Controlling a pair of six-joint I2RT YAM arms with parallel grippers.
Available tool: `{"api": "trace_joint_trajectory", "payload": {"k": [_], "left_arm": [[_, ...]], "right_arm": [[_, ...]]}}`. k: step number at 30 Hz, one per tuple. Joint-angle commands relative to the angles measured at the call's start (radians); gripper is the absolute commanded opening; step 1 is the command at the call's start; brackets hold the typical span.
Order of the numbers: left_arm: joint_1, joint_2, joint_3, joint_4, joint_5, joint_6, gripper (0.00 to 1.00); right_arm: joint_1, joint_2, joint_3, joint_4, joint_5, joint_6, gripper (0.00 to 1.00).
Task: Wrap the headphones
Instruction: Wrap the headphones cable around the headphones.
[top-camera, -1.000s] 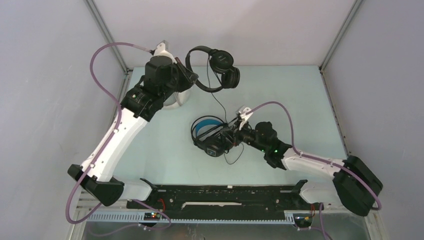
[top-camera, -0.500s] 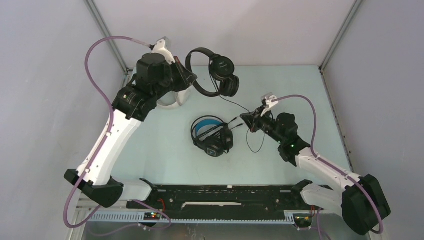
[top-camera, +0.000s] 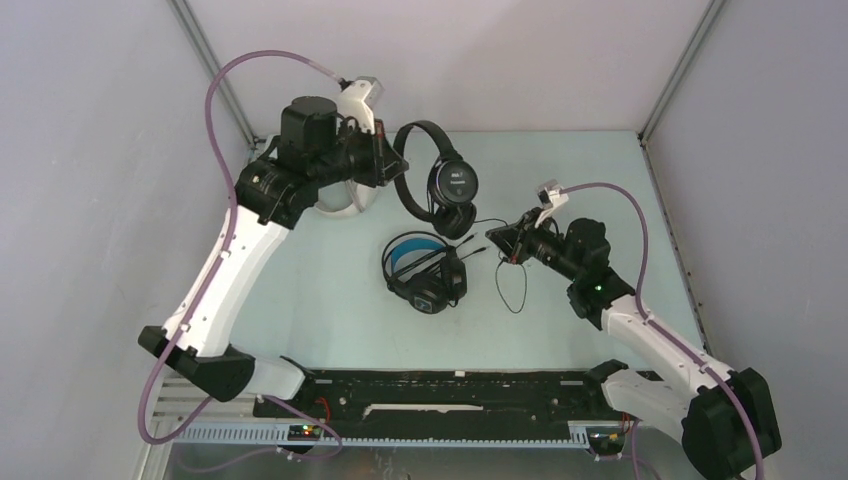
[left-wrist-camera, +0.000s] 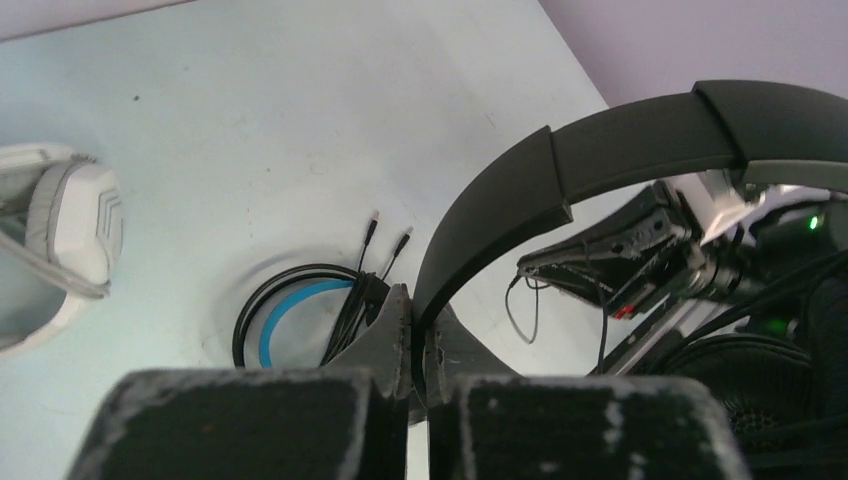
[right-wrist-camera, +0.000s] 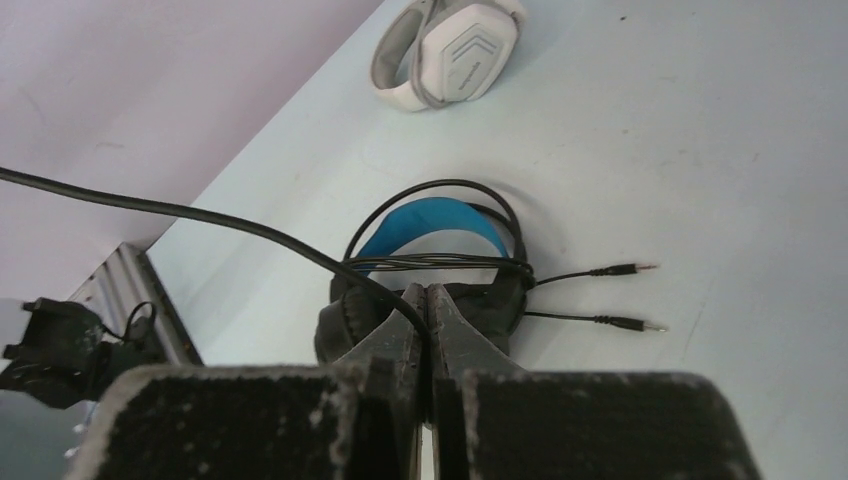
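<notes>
We see the left gripper (top-camera: 388, 166) up in the air near the back of the table, a little left of the middle (top-camera: 600, 180). Its two fingers (left-wrist-camera: 385, 340) are pressed tight on the band of the slim black headphones (top-camera: 452, 184). That set hangs above the table, with its ear cups to the right of the gripper.

The right gripper (top-camera: 497, 236) is a little right of the middle. Its fingers (right-wrist-camera: 395, 345) are squeezed shut on the thin black cable (top-camera: 512, 290) of that same set. The cable runs from the ear cups to the gripper and then drops in a loop on the near side. We cannot tell if the loop touches the table.

The black and blue headphones (top-camera: 425, 272) lie flat in the middle of the table, just left of the right gripper. Their cord is bunched on them, and two plugs (right-wrist-camera: 636, 267) stick out to the right.

The white and grey headphones (top-camera: 347, 203) lie at the far left, partly hidden behind the left arm.
</notes>
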Motion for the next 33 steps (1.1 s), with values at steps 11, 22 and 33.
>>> {"api": "trace_joint_trajectory", "payload": {"k": [11,22,33], "left_arm": [[-0.048,-0.073,-0.173,0.064,-0.024,0.493,0.0],[-0.167,-0.137,-0.348,0.183,-0.199,0.742,0.0],[-0.245,-0.162,-0.433,0.313,-0.477,0.878,0.0]], "right_arm": [[-0.047,-0.051,0.253,-0.265,-0.23,0.071,0.0],[-0.12,-0.049,0.322,-0.322,-0.34,0.185,0.0],[-0.12,0.006,0.324,-0.114,-0.587,0.431,0.0]]}}
